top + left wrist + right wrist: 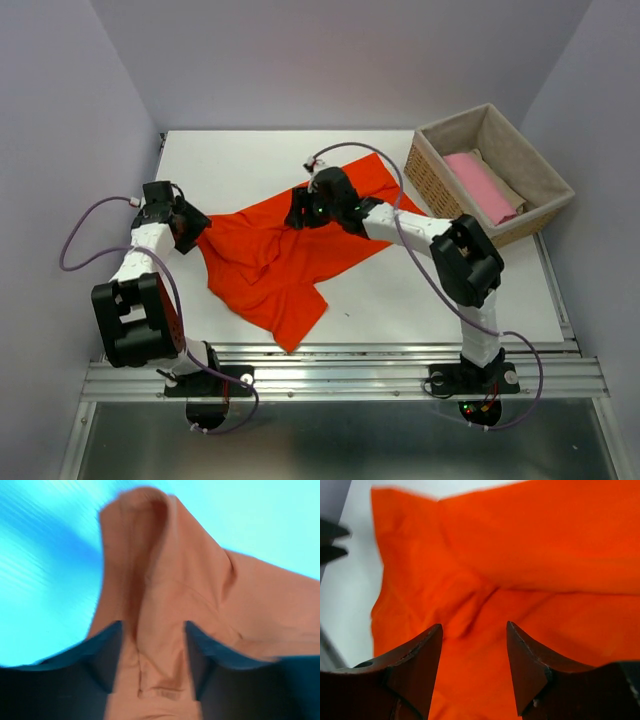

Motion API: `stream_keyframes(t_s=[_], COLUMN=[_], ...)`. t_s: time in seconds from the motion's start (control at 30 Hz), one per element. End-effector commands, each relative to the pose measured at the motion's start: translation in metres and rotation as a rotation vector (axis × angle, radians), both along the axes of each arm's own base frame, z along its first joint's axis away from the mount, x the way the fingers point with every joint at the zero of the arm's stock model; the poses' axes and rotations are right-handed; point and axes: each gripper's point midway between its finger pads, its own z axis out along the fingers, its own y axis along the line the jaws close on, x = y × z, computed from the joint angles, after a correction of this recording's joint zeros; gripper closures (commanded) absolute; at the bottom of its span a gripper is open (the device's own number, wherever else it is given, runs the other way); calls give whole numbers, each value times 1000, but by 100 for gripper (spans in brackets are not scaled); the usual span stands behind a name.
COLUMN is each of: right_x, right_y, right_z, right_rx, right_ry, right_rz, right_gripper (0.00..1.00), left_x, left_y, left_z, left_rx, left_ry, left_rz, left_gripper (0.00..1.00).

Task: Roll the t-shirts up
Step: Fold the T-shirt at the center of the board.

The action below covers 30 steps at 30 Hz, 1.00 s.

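Top external, orange t-shirt (270, 265) slanting near-left to far-right

table (240, 170): white | basket (432, 186): woven, fabric-lined, far right corner

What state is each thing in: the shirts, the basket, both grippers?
basket: upright, holding two shirts.
orange-red t-shirt: crumpled flat on table, unrolled.
pink t-shirt: bundled, lying in basket.
beige t-shirt: in basket, mostly hidden.
left gripper: open, orange fabric below jaws.
right gripper: open above orange fabric.
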Motion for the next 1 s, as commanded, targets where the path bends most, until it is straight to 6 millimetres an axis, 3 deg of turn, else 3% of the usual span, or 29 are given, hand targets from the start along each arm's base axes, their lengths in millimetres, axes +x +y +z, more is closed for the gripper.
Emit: stream_keyframes(t_s=[0.0, 0.07, 0.2, 0.47, 0.8, 0.97], right_x=[-34, -45, -56, -68, -85, -83], right_y=[45, 62, 79, 90, 105, 107], right_z=[-5, -13, -27, -50, -63, -71], right_rx=[65, 86, 87, 72, 45, 32], right_ry=[99, 145, 196, 255, 269, 278], right_rz=[125, 168, 211, 240, 287, 292], right_gripper=[41, 41, 41, 49, 54, 57], left_x=[12, 12, 16, 32, 36, 39], left_y=[23, 22, 17, 14, 16, 16], left_z=[13, 0, -15, -20, -27, -30], left_rx=[67, 52, 14, -20, -24, -29], left_ry=[-53, -33, -28, -54, -35, -31], left_rz=[2, -17, -36, -41, -30, -29], left_gripper=[27, 20, 21, 41, 46, 59])
